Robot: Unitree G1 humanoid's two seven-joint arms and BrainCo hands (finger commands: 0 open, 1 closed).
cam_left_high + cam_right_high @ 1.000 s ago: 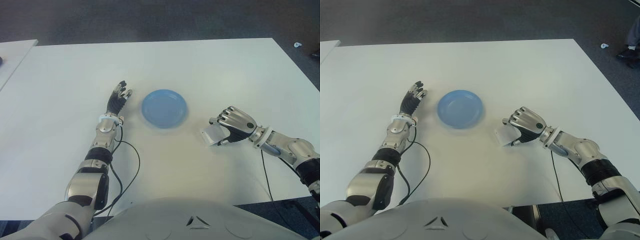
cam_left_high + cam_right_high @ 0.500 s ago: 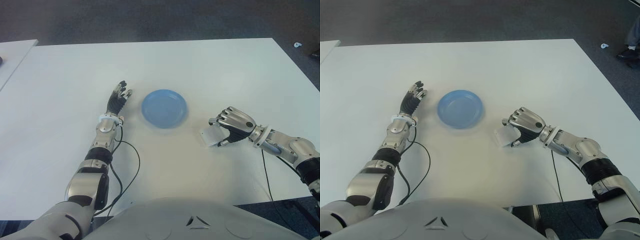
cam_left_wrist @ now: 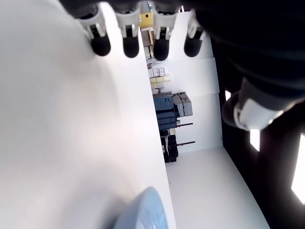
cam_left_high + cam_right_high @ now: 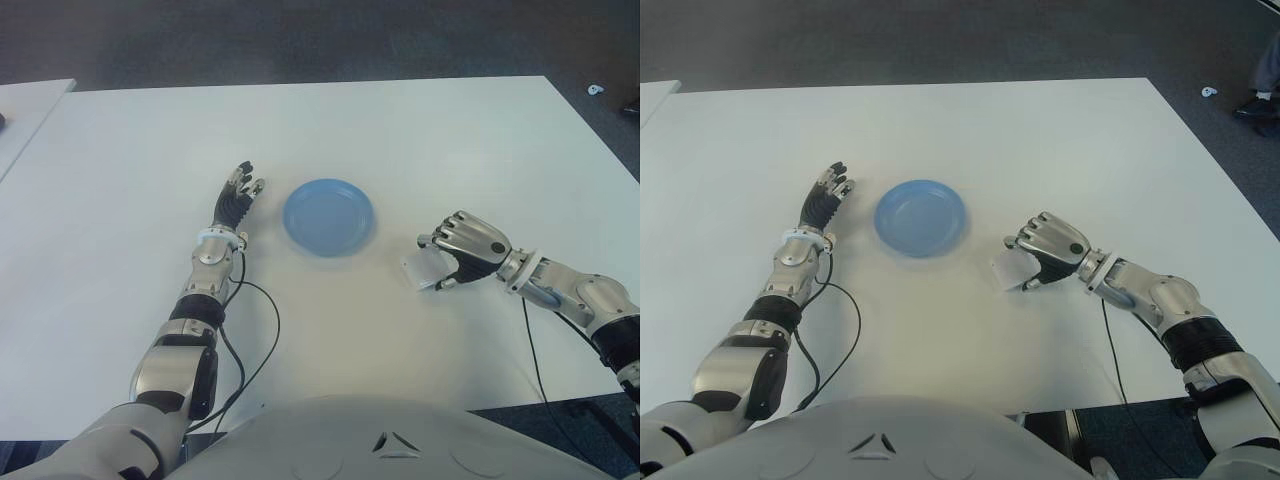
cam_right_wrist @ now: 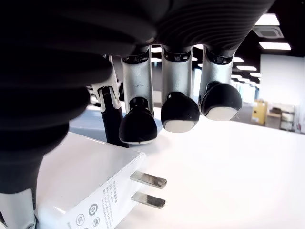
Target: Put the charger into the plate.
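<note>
Your right hand (image 4: 468, 248) sits on the white tabletop (image 4: 420, 140), to the right of the blue plate (image 4: 328, 216) and a little nearer the robot. Its fingers (image 5: 180, 110) are curled over the white charger (image 5: 90, 199), with the thumb against the charger's side, so the hand has it in a loose grasp. In the right wrist view the charger's two metal prongs (image 5: 147, 190) stick out level, away from the palm, under the curled fingertips. The charger is near the plate's right side, apart from its rim. Your left hand (image 4: 236, 197) shows just left of the plate, fingers stretched out straight and holding nothing.
</note>
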